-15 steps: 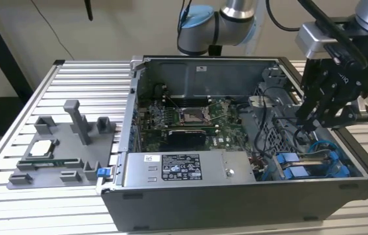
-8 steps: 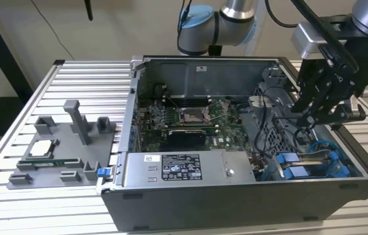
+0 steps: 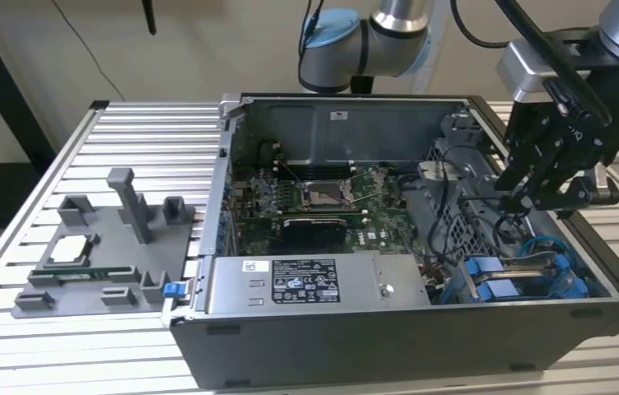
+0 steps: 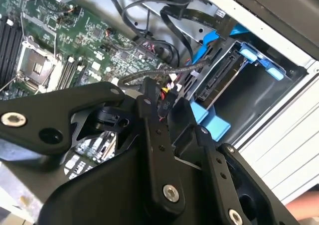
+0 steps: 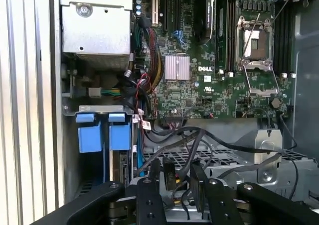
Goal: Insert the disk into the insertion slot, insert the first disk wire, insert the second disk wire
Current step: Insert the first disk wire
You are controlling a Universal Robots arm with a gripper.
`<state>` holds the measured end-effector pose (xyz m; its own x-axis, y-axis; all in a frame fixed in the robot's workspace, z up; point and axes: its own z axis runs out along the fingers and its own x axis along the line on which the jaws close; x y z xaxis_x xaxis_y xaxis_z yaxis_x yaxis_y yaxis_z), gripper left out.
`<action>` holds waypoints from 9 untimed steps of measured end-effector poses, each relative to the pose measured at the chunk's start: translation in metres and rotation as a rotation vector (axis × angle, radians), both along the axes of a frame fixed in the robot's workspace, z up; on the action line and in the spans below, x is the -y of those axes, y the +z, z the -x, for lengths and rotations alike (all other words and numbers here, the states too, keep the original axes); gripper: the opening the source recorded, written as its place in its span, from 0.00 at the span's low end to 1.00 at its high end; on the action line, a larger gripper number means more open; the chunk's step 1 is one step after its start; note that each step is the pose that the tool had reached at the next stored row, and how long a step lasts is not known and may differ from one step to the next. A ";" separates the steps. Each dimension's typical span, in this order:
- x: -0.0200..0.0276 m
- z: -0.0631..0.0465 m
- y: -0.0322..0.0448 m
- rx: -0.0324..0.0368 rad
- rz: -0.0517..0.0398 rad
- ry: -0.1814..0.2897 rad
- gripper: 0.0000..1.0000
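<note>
Bright blue plastic is framing the disk (image 3: 505, 284), which is sitting inside the insertion slot (image 3: 584, 276). The slot is lying just beside the grey power-supply box (image 3: 309, 284), on that box's side toward the exterior view's right. Both are resting in an open computer case (image 3: 397, 354) that is standing on a slatted metal table (image 3: 90, 346).

In the second wrist view the disk (image 4: 223, 78) is showing its dark connector edge between the slot's grey walls (image 4: 261, 93), with blue tabs at the rim.

The black gripper (image 3: 532, 197) is hanging over the case, above the slot and farther from the power-supply box than the disk is. Its jaws are standing narrow, pinching the small dark connector of a disk wire (image 5: 168, 173). In the first wrist view the gripper (image 5: 175, 179) is sitting among loose black cables. In the second wrist view the gripper (image 4: 167, 108) and the wire's end are hovering near the disk's edge without touching it.

A green motherboard (image 3: 370, 193) with a square silver processor socket (image 3: 323, 194) is lying on the case floor, just past the power-supply box. A grey parts tray (image 3: 85, 271) is sitting on the table outside the case, well apart from the power-supply box toward the exterior view's left.
</note>
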<state>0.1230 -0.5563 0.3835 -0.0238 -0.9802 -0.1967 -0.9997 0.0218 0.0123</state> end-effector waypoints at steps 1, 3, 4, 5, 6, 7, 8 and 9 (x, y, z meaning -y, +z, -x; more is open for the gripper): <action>0.0001 0.000 -0.0002 0.0000 -0.0021 0.000 0.00; 0.0000 0.000 -0.0006 0.0000 -0.0081 -0.001 0.00; 0.0000 0.000 -0.0007 0.0000 -0.0097 -0.001 0.00; 0.0000 0.000 -0.0007 0.0001 -0.0097 -0.001 0.00; 0.0000 0.000 -0.0007 0.0000 -0.0097 -0.001 0.00; 0.0000 0.000 -0.0008 0.0000 -0.0097 -0.001 0.00; 0.0000 0.000 -0.0009 0.0000 -0.0098 -0.001 0.00; 0.0000 0.000 -0.0009 0.0000 -0.0098 -0.001 0.00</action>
<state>0.1229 -0.5563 0.3827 -0.0249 -0.9782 -0.2062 -0.9997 0.0228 0.0125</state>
